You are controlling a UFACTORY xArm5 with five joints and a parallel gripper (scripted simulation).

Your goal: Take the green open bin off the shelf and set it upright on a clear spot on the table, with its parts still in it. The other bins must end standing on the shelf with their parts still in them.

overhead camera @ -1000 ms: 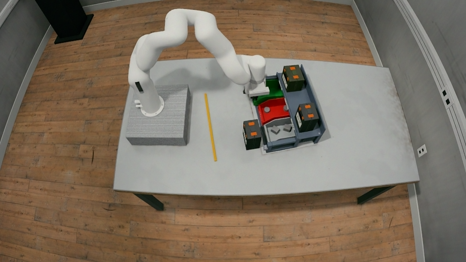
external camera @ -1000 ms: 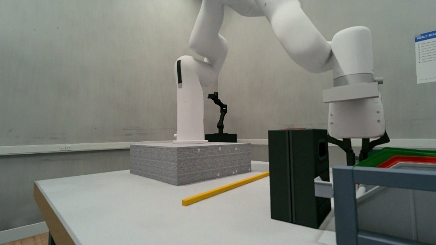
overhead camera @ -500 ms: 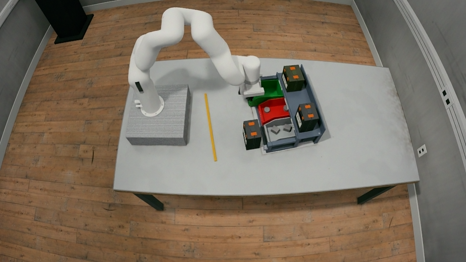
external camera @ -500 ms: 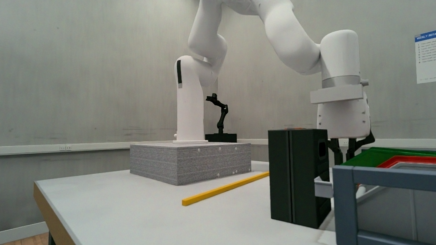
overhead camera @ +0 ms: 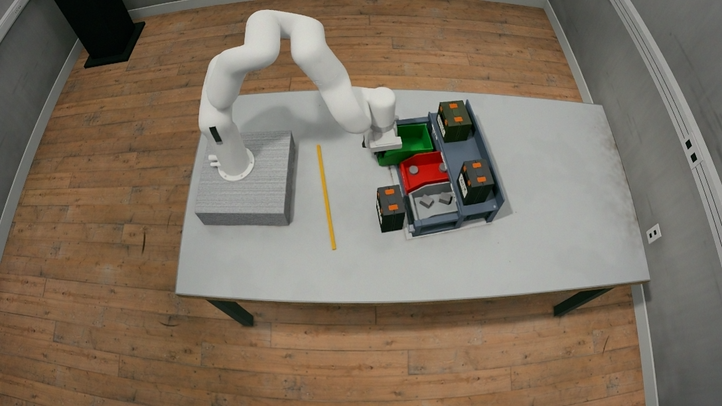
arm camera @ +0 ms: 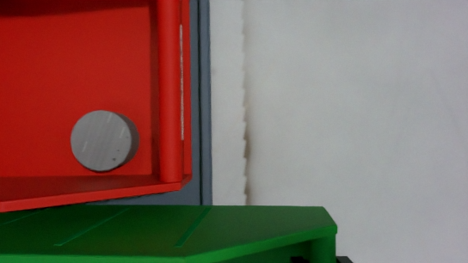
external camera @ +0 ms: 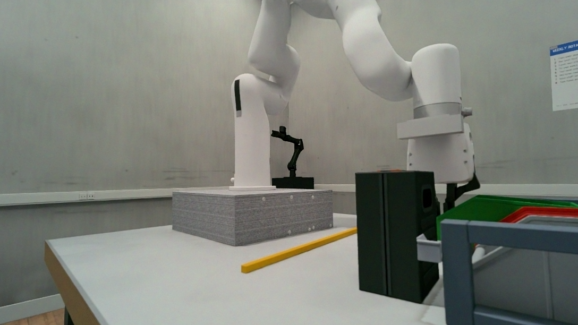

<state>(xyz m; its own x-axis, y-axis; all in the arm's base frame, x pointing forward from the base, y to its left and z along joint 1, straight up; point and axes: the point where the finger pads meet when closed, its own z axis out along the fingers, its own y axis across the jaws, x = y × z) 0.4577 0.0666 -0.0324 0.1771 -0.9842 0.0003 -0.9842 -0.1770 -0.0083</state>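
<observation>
The green open bin point(overhead camera: 415, 142) point(external camera: 481, 208) point(arm camera: 172, 232) sits at the far end of the blue-grey shelf point(overhead camera: 482, 151) point(external camera: 456, 262), with its front end sticking out past the shelf edge toward the arm. My gripper point(overhead camera: 383, 146) point(external camera: 453, 202) stands upright over that front end and is shut on the bin's front wall. The wrist covers part of the bin; I see no parts in the part that shows. The red bin point(overhead camera: 425, 169) point(external camera: 541, 213) point(arm camera: 64, 64) lies beside it, holding two grey cylinders point(arm camera: 103, 140). A grey bin point(overhead camera: 431, 204) with dark blocks follows.
Two black boxes with orange tabs point(overhead camera: 454, 120) point(overhead camera: 475, 180) stand on the shelf's rear row. A third point(overhead camera: 390, 207) point(external camera: 396, 234) stands on the table by the shelf's front corner. A yellow bar point(overhead camera: 326, 196) point(external camera: 299, 249) lies between the shelf and the grey pedestal point(overhead camera: 247, 179).
</observation>
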